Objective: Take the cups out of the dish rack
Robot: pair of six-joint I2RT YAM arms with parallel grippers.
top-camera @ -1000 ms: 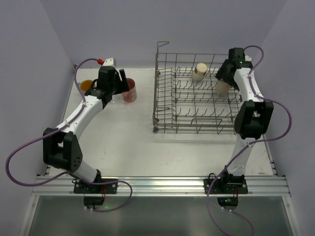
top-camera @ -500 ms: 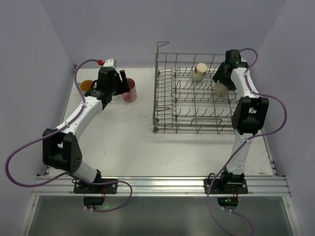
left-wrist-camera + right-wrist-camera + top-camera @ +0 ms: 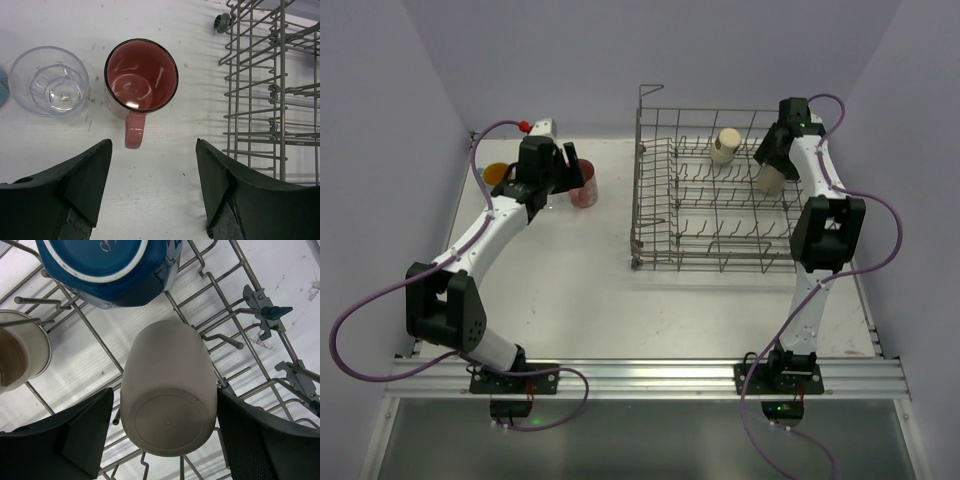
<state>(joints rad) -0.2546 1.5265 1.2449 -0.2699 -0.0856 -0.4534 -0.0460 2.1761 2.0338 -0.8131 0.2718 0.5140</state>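
The grey wire dish rack point(image 3: 710, 215) stands at the back right. A beige cup point(image 3: 167, 400) lies base-up on its prongs, and my right gripper point(image 3: 165, 412) is open with one finger on each side of it, the right finger almost touching. A dark blue mug point(image 3: 110, 270) and a second beige cup point(image 3: 20, 355) sit just beyond. In the top view, the right gripper point(image 3: 772, 160) is over the first beige cup point(image 3: 772, 180); the other beige cup point(image 3: 726, 145) is further left. My left gripper point(image 3: 152, 185) is open and empty above the table, just short of the pink-red mug point(image 3: 141, 80), which stands next to the clear glass point(image 3: 49, 81).
A light blue mug with an orange inside point(image 3: 496, 173) stands at the far left on the table. The rack's corner and wheel point(image 3: 221, 22) are right of the left gripper. Purple walls close in the table on the left, back and right.
My right gripper moved a little left and down over the rack, settling around the beige cup. The left arm has hardly moved.
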